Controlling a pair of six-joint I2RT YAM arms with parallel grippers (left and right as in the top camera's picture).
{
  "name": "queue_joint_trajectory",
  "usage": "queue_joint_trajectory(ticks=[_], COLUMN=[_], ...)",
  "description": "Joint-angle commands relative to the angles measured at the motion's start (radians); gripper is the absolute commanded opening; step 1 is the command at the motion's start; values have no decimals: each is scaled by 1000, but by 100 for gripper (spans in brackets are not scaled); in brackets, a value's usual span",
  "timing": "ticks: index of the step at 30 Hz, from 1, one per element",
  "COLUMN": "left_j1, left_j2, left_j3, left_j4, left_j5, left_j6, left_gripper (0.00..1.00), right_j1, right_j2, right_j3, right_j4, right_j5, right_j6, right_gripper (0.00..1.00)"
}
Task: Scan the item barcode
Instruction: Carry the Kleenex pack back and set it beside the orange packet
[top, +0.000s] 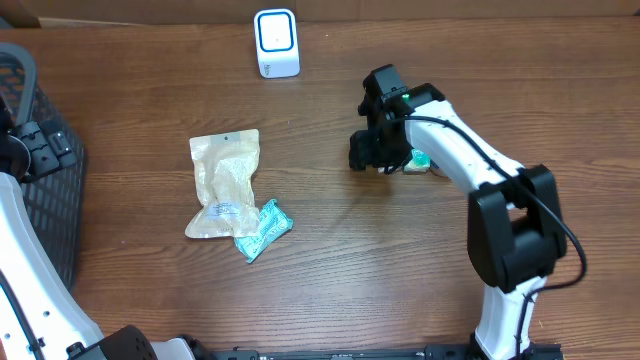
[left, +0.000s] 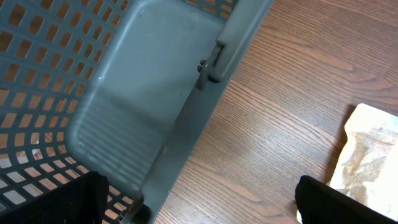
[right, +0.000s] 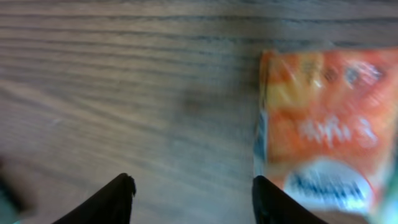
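A blurred orange snack packet (right: 323, 118) lies flat on the wooden table in the right wrist view. My right gripper (right: 191, 190) is open just to its left, the right fingertip (right: 264, 193) at the packet's left edge, with nothing between the fingers. From overhead only a small bit of that packet (top: 422, 161) shows beside the right gripper (top: 372, 150). The white scanner (top: 276, 42) stands at the back. My left gripper (left: 199, 208) is wide open and empty, astride the rim of the basket (left: 124, 93). No barcode is visible.
A beige pouch (top: 224, 185) and a teal packet (top: 263, 230) lie together left of centre. The pouch (left: 370, 155) also sits at the right edge of the left wrist view. The dark mesh basket (top: 40, 190) fills the table's left edge, with the left gripper (top: 45, 148) over it.
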Motion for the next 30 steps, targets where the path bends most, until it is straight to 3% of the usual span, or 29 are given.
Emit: queue_joint_trajectory(ticks=[1,10,23,30], left_j1=[3,3,3,3], left_j2=[0,0,0,0], left_j3=[16,16,16,16], left_j4=[1,1,2,1], left_j5=[1,1,1,1], left_j6=[15,15,15,15], left_gripper=[100,100,100,100], right_j1=[-11,-51,-121,-121], right_j2=[42,43,42,38], right_j3=[-11,-11,6,202], right_j4=[46,17,-48,-232], right_j5=[6,169,138,105], right_j6=[24,210,175,126], right_gripper=[56,56,57,57])
